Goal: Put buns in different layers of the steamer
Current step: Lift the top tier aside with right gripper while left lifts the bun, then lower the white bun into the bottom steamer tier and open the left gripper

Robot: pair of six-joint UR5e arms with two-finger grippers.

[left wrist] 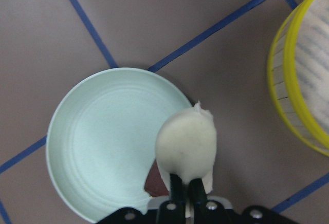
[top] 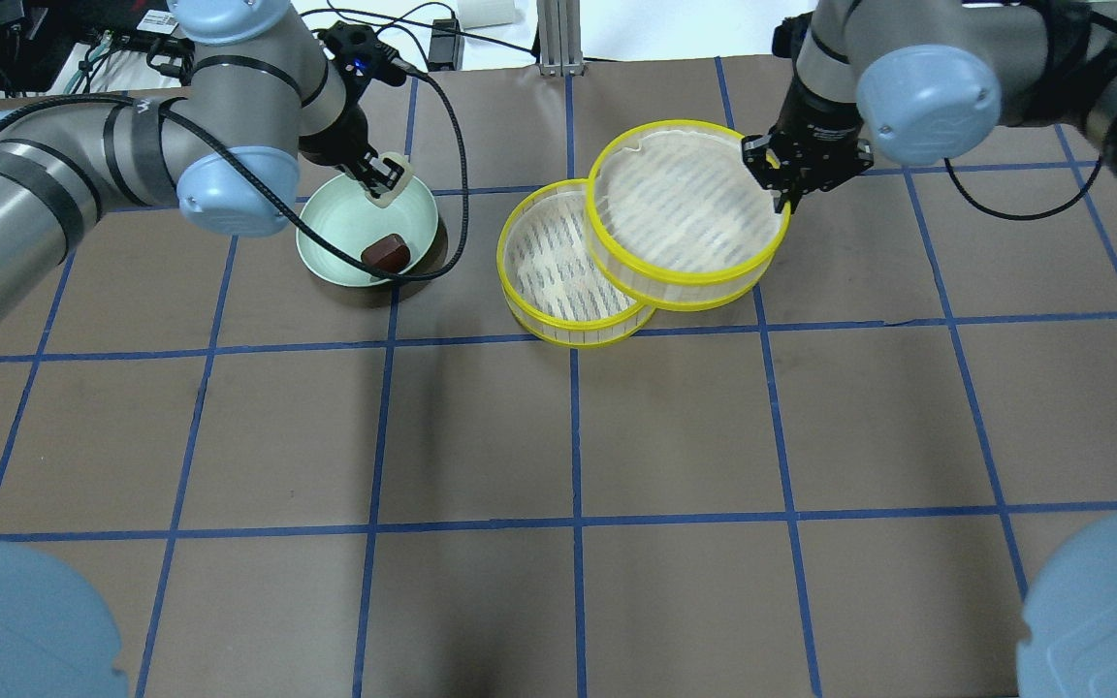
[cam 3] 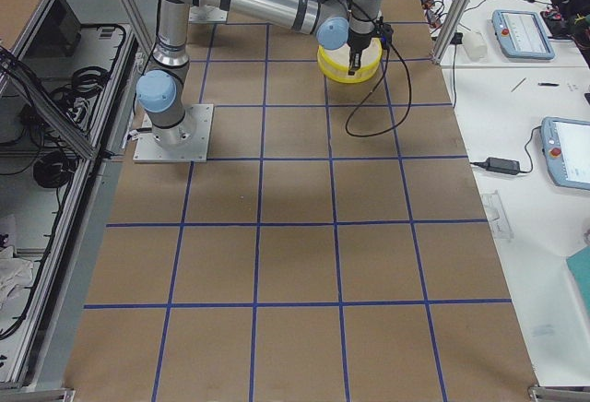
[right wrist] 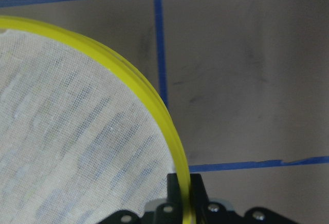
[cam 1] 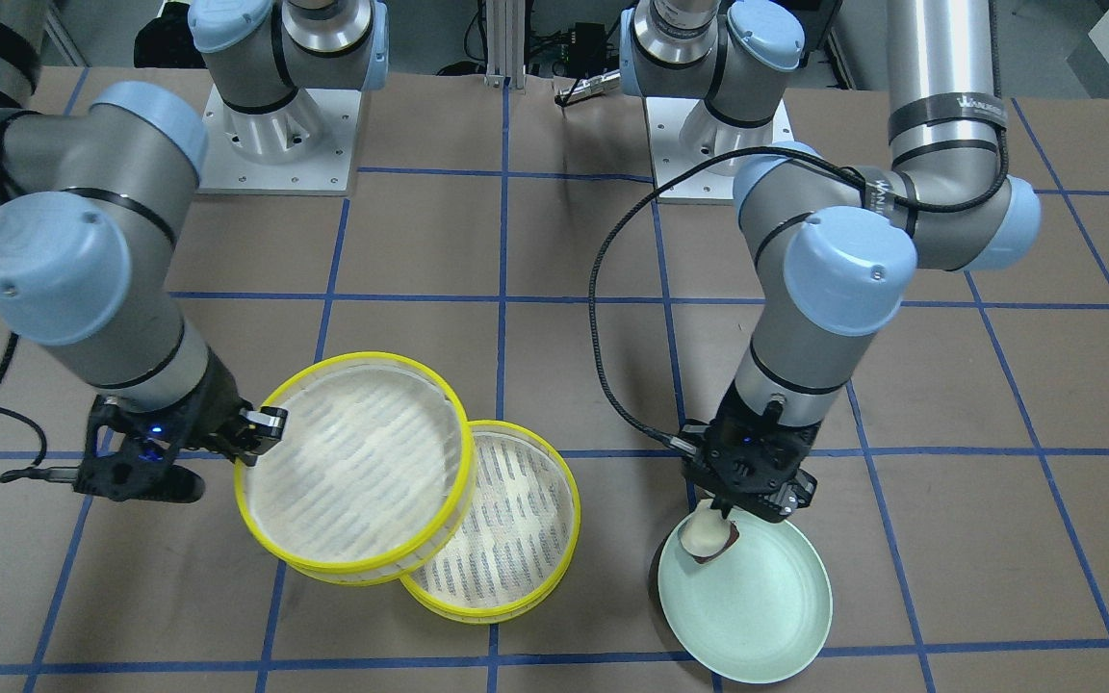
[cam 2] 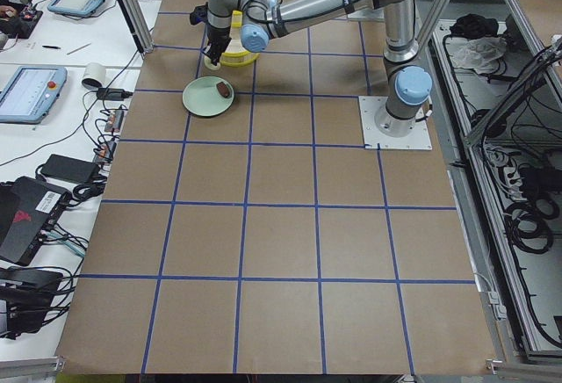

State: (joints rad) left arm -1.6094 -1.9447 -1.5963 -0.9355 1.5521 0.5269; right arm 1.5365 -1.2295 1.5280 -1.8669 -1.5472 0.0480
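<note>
My left gripper [top: 382, 182] is shut on the cream-white bun [top: 390, 184] and holds it above the far rim of the mint-green plate [top: 335, 242]. In the left wrist view the bun [left wrist: 186, 144] hangs over the plate's edge [left wrist: 97, 142]. The dark reddish-brown bun [top: 385, 254] lies on the plate. My right gripper [top: 780, 184] is shut on the yellow rim [right wrist: 169, 126] of the upper steamer tray [top: 685, 208]. That tray is held tilted and shifted, overlapping the lower steamer tray [top: 549, 281]. Both trays are empty.
The brown table has blue tape grid lines. A black cable [top: 452, 174] loops from my left wrist past the plate. The two arm bases [cam 1: 275, 135] stand at the table's back edge in the front-facing view.
</note>
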